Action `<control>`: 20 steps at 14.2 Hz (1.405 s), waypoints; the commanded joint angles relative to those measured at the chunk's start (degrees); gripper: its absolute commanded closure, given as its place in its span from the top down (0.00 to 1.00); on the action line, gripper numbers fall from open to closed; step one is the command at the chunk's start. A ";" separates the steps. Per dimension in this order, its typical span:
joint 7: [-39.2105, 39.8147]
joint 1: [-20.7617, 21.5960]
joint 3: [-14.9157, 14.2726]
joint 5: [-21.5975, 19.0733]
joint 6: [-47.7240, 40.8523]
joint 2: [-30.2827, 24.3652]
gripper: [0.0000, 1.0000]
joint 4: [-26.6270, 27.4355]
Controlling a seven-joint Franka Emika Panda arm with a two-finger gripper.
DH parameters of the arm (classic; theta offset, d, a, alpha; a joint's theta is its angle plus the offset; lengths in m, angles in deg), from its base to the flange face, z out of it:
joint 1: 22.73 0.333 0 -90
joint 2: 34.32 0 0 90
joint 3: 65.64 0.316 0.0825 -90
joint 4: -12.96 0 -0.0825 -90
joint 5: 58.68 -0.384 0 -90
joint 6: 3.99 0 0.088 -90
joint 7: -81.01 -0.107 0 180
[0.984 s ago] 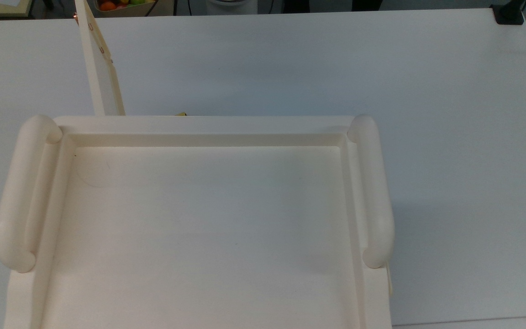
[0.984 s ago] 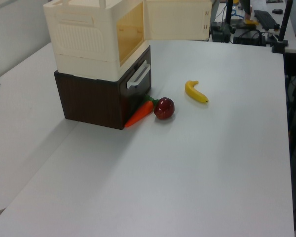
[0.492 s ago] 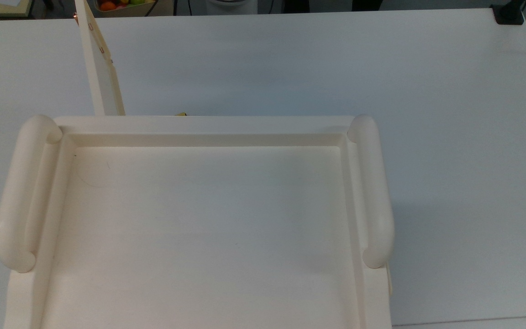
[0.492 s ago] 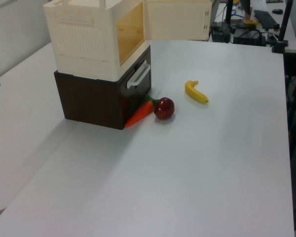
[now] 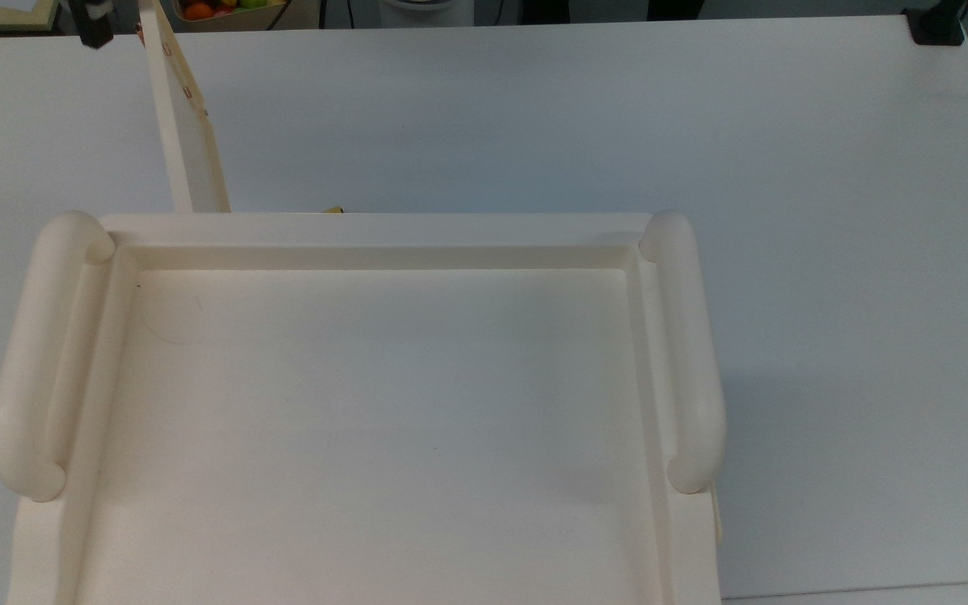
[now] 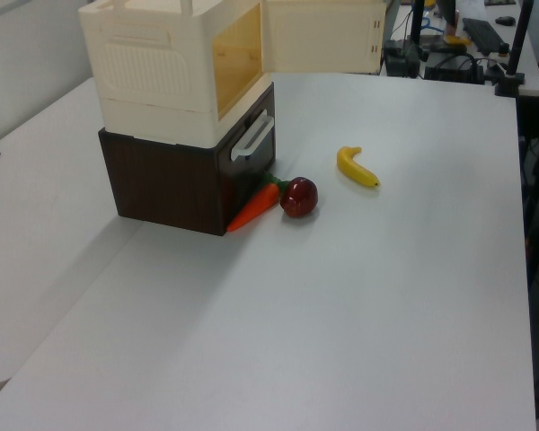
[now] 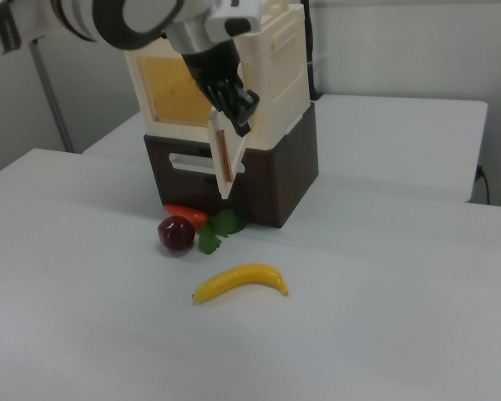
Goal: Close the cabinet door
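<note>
The cabinet door (image 5: 188, 126) is a thin cream panel standing open, swung out from the left front corner of the cream cabinet (image 5: 383, 403) in the top view. In the left view the cabinet door (image 6: 322, 36) sticks out sideways past the amber opening of the cabinet (image 6: 171, 81). The right view has the cabinet door (image 7: 224, 159) edge-on, with my gripper (image 7: 240, 107) right at its upper outer edge, on the side away from the cabinet (image 7: 275, 67). A dark tip of the gripper (image 5: 96, 21) sits just left of the door's far end in the top view.
A dark brown drawer unit (image 6: 175, 184) carries the cabinet. In front of it lie a carrot (image 6: 256, 206), a red apple (image 6: 298, 197) and a banana (image 6: 357, 168) on the white table (image 6: 368, 305). Monitors and cables stand beyond the table's far edge.
The gripper's dark tip has come into the top view's upper left corner, beside the door's far end. The door and the fruit have not moved.
</note>
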 commanded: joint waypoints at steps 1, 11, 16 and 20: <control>0.63 0.08 -0.30 -1.55 3.75 1.04 0.00 1.57; -1.83 6.48 1.02 -1.90 4.36 2.10 0.00 2.88; -4.65 13.16 2.51 -2.25 5.68 3.24 0.00 2.71; -6.31 16.16 3.92 -2.25 19.89 6.05 0.00 3.06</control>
